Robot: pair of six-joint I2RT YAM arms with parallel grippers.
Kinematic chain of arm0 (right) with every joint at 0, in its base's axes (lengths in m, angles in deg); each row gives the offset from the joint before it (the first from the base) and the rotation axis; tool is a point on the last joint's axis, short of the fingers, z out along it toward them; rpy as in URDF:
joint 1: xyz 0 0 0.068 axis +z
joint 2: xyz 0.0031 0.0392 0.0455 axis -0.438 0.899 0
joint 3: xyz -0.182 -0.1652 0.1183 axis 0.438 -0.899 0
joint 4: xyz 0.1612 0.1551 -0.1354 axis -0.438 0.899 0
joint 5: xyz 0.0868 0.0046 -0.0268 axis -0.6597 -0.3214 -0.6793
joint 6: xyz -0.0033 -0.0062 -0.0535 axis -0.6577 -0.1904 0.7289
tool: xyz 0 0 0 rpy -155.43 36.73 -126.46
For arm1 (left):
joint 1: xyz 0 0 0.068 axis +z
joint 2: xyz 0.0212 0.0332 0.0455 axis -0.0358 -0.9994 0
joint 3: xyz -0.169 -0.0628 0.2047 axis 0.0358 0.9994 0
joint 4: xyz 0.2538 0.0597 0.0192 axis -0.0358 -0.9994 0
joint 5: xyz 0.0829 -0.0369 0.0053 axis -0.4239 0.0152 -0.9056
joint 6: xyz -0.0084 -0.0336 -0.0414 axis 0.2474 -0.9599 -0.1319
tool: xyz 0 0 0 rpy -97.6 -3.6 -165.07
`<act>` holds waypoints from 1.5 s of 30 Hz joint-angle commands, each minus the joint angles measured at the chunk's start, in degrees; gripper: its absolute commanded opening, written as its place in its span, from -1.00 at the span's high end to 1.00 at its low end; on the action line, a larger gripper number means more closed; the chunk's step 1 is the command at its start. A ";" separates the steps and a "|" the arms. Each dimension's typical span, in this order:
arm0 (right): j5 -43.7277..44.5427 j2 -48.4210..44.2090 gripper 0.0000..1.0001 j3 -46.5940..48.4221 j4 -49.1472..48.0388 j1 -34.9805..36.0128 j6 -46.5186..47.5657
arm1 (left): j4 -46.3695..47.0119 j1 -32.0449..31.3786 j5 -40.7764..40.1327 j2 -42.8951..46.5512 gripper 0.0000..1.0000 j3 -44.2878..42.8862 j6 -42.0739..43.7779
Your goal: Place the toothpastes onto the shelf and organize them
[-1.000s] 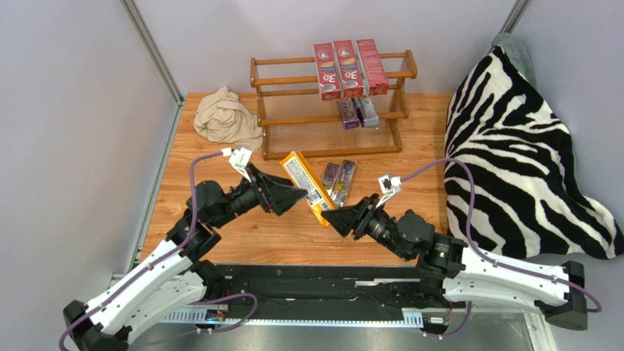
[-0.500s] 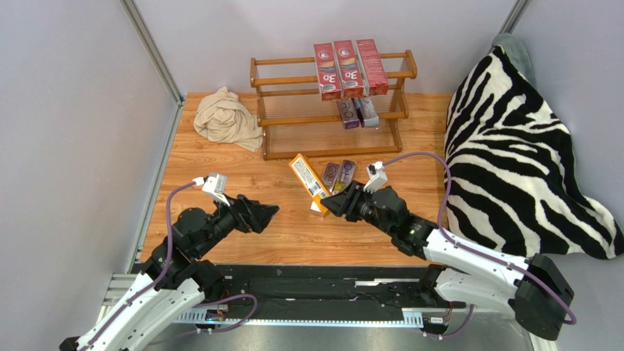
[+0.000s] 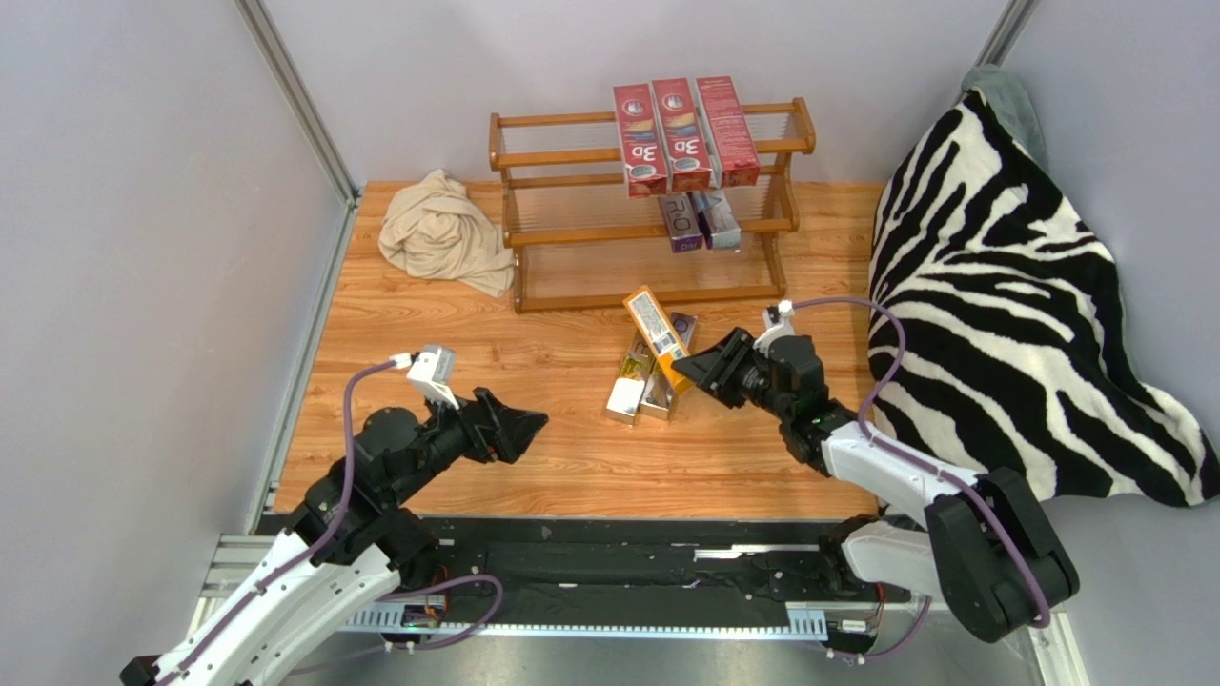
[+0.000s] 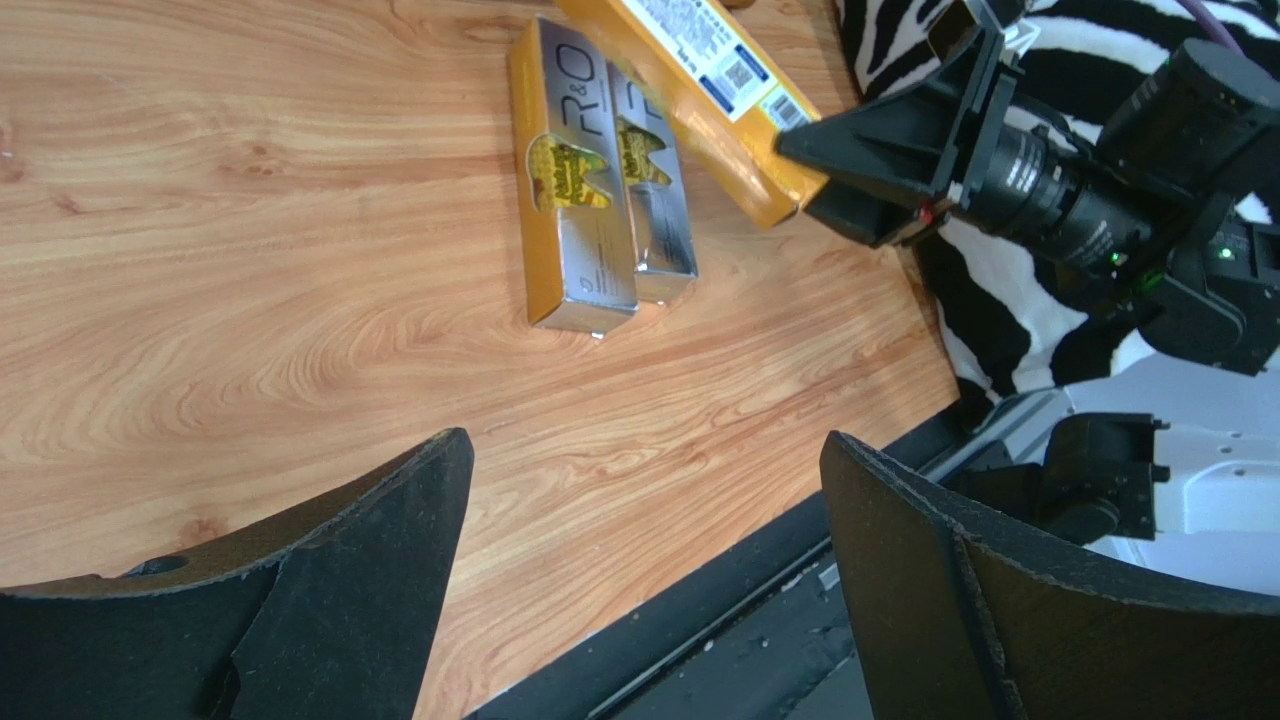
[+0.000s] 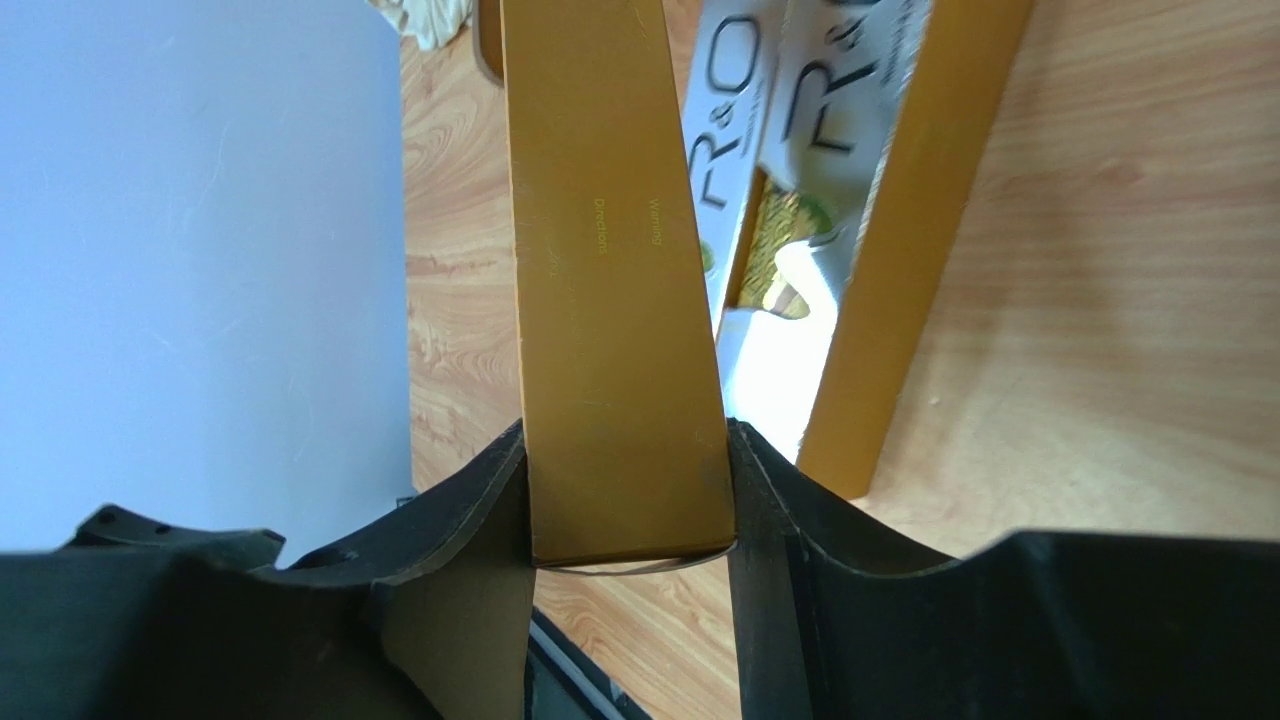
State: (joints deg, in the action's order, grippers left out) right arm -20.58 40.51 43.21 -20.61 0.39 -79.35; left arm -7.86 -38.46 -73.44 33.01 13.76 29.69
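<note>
The orange toothpaste carton is clamped at its near end in the right tool, slanting just above two silver cartons lying mid-counter, in front of the shelf at the far edge. The left tool gapes wide and empty on the left side of the table.

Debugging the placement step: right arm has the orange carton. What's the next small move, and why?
Probably carry it forward onto the shelf. The right gripper is shut on the orange carton at its near end, its far end pointing at the shelf; red cartons and silver cartons occupy only the right part of the upper tiers, so space is free.
</note>
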 commanded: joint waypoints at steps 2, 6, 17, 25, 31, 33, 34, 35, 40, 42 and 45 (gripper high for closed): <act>-8.71 5.19 0.53 3.10 -8.77 -6.94 0.21 | 2.21 -0.09 1.12 -0.17 -0.89 1.34 -0.84; -15.03 12.48 0.56 5.12 -14.47 -11.68 -2.33 | 2.30 -0.09 1.21 0.00 -0.89 2.13 -1.10; -19.09 27.33 0.58 15.14 -21.24 -17.40 -7.78 | 1.95 -0.18 1.21 2.02 -0.89 4.24 -1.72; -14.26 36.21 0.58 18.92 -30.37 -18.64 -16.99 | 2.65 -0.09 1.21 2.73 -0.89 4.94 -1.98; -10.75 45.52 0.58 20.59 -45.56 -18.72 -25.00 | 2.57 -0.09 2.44 3.52 -0.88 5.46 -2.24; -10.65 47.64 0.58 21.64 -47.08 -18.72 -27.47 | 2.92 -0.18 2.44 3.78 -0.88 5.73 -2.42; -10.48 48.43 0.59 22.34 -48.05 -18.81 -27.82 | 3.01 -0.09 2.62 3.87 -0.88 5.91 -2.42; -10.13 49.92 0.59 22.61 -48.41 -18.72 -28.09 | 3.09 -0.09 2.53 3.96 -0.88 5.99 -2.33; -8.02 51.69 0.59 23.93 -49.20 -18.72 -28.35 | 2.92 -0.18 2.88 3.96 -0.87 6.17 -2.16; -7.32 51.34 0.59 24.37 -47.98 -18.64 -27.48 | 3.36 -0.18 3.06 3.96 -0.87 6.43 -2.33; -6.09 50.47 0.56 24.99 -44.29 -18.55 -26.51 | 4.76 -0.18 3.32 3.96 -0.86 7.13 -2.77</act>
State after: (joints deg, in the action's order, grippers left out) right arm -29.61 92.31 65.57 -61.70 -18.18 -105.95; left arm -6.35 -38.46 -71.23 36.55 20.16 27.57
